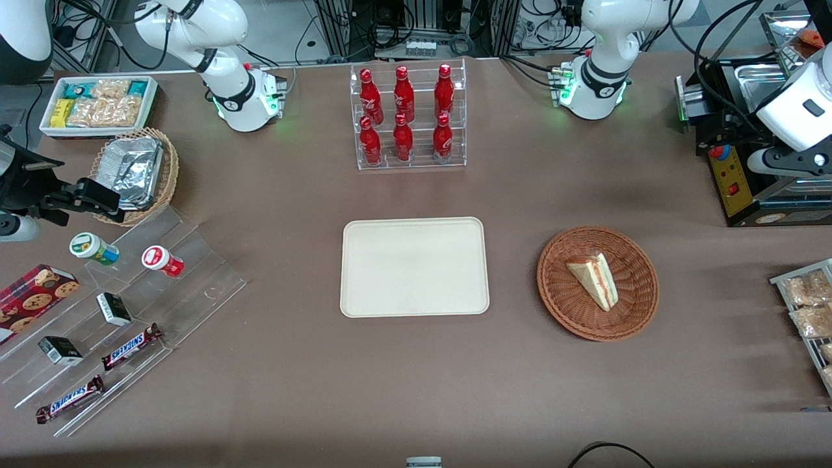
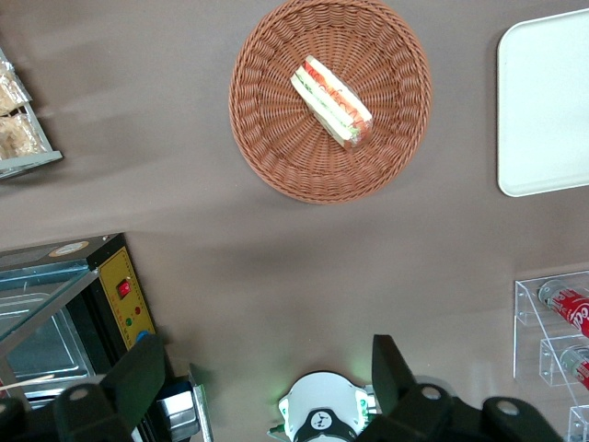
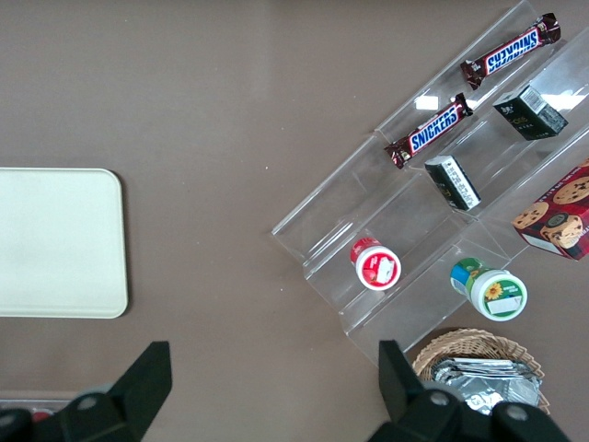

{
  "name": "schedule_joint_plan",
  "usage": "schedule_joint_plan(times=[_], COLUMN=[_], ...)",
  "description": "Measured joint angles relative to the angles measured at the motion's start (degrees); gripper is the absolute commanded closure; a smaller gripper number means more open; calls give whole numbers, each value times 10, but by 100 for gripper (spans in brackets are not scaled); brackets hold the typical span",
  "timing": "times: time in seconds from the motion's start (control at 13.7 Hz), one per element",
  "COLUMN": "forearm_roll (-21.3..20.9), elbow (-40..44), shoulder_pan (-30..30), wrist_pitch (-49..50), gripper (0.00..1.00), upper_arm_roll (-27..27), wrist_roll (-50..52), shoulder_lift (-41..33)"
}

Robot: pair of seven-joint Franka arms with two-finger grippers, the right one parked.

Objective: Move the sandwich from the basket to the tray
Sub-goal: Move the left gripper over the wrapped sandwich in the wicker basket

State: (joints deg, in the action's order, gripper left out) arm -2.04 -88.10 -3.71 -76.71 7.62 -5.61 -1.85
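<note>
Sandwich (image 1: 595,281), one, lies in basket (image 1: 564,304) beside tray (image 1: 414,266); gripper (image 2: 267,382) hangs above, spread.

The claw (image 2: 267,382) is held high with fingers wide apart near the working arm's end of the table (image 1: 416,377), bare cloth is seen between basket (image 1: 597,283) and tray (image 1: 415,266), and the bottle rack (image 1: 408,117) and the oven stand nearby, farther from the front camera.

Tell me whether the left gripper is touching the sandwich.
Apart. The left wrist view shows the gripper with open jaws high above the table, bare tabletop between it and the sandwich in the basket.
</note>
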Motion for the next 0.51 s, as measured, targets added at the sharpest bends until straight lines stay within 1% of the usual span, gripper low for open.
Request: schedule_joint_plan(times=[0.29,0.51], forearm_roll=[-7,-8], elbow=[-5,-30], shoulder_pan=[0,-1], wrist_pitch=[-12,-87], gripper=[0,0], upper_arm_roll=[-3,-7], wrist_roll=[12,73], shoulder_lift=[12,70])
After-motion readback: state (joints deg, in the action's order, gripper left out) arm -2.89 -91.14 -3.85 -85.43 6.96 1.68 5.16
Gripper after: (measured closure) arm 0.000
